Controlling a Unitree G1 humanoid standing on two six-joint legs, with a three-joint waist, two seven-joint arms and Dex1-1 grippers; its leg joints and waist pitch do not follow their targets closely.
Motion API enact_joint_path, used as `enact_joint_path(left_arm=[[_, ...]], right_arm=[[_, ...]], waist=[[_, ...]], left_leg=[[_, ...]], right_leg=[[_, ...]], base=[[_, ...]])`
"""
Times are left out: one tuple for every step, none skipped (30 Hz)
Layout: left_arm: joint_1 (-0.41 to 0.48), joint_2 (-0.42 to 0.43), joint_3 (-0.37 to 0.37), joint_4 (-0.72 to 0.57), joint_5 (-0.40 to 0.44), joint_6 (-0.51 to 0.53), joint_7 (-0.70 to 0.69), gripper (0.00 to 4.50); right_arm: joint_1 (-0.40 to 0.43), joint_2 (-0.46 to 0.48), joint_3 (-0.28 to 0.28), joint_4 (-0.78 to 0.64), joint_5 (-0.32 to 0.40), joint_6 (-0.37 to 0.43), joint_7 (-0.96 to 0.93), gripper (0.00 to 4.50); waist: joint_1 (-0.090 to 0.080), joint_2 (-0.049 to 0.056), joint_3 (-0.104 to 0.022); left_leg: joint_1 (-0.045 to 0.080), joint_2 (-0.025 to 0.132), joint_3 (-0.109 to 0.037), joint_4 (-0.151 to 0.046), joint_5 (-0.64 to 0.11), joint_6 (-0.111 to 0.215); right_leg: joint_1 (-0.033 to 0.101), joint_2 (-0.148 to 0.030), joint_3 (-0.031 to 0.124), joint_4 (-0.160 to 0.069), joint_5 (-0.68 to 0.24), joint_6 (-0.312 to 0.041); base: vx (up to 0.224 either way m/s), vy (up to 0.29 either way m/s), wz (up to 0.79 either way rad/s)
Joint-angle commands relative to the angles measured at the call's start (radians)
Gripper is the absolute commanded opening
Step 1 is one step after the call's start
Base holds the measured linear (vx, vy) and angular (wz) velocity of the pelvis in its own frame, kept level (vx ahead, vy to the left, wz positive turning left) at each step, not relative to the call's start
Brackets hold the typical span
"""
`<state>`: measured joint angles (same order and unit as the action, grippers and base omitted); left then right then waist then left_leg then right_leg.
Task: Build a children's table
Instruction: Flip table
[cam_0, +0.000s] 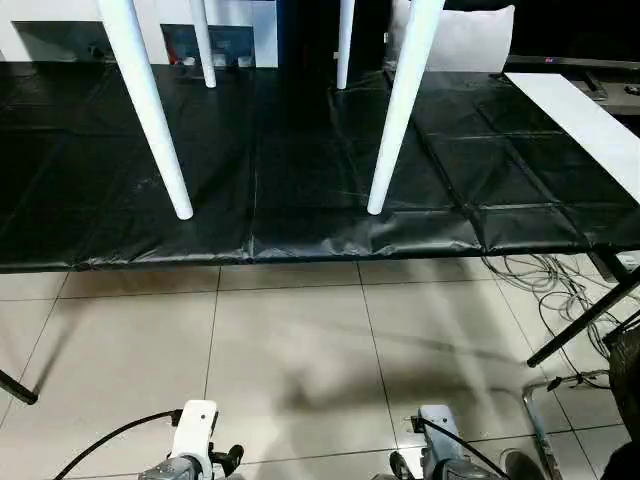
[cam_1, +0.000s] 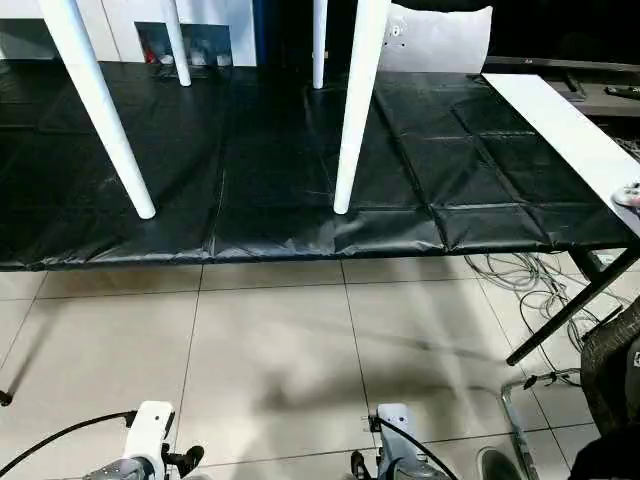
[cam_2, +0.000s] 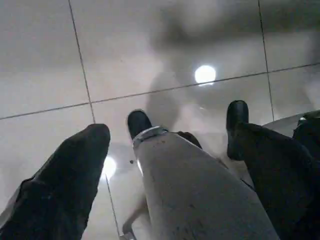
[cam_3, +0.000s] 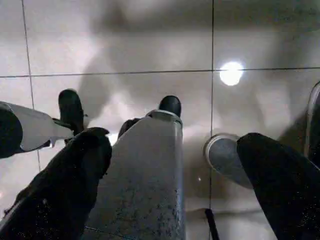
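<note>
The children's table stands upright on a black mat (cam_0: 300, 170). Its four white tapered legs rest on the mat: near left (cam_0: 150, 110), near right (cam_0: 400, 110), far left (cam_0: 203, 45) and far right (cam_0: 345, 45). The top is above the picture's edge. My two wrists (cam_0: 195, 440) (cam_0: 435, 450) hang low at the bottom, over the tiled floor and well short of the table. The left gripper (cam_2: 167, 122) and the right gripper (cam_3: 175, 140) both point down at the floor. Their black fingers (cam_2: 75, 165) (cam_3: 75, 170) stand wide apart and hold nothing.
A long white board (cam_0: 590, 120) lies along the mat's right side. Loose cables (cam_0: 540, 280) and a black slanted strut (cam_0: 580, 320) are on the tiled floor (cam_0: 290, 350) at the right. A silver part of my body (cam_2: 200, 195) shows below the grippers.
</note>
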<state>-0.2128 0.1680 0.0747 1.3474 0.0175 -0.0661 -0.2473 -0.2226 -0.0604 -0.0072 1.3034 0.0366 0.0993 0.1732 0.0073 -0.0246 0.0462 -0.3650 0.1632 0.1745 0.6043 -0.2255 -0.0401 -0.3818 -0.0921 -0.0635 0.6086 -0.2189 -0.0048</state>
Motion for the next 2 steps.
enact_joint_path(left_arm=[[-0.003, -0.004, 0.002, 0.004, 0.009, -0.003, -0.002, 4.49], [-0.003, -0.004, 0.002, 0.004, 0.009, -0.003, -0.002, 4.49]], right_arm=[[0.007, -0.007, -0.004, 0.006, -0.005, -0.005, -0.002, 4.5], [0.007, -0.007, -0.004, 0.006, -0.005, -0.005, -0.002, 4.5]], waist=[[0.004, 0.013, -0.036], [0.003, 0.013, -0.035]], left_leg=[[0.008, 0.088, -0.028, -0.101, -0.284, 0.021], [0.007, 0.088, -0.029, -0.102, -0.283, 0.023]], right_leg=[[0.025, -0.085, 0.06, -0.082, -0.14, -0.27], [0.025, -0.085, 0.06, -0.081, -0.14, -0.27]], base=[[0.0, 0.0, 0.0], [0.0, 0.0, 0.0]])
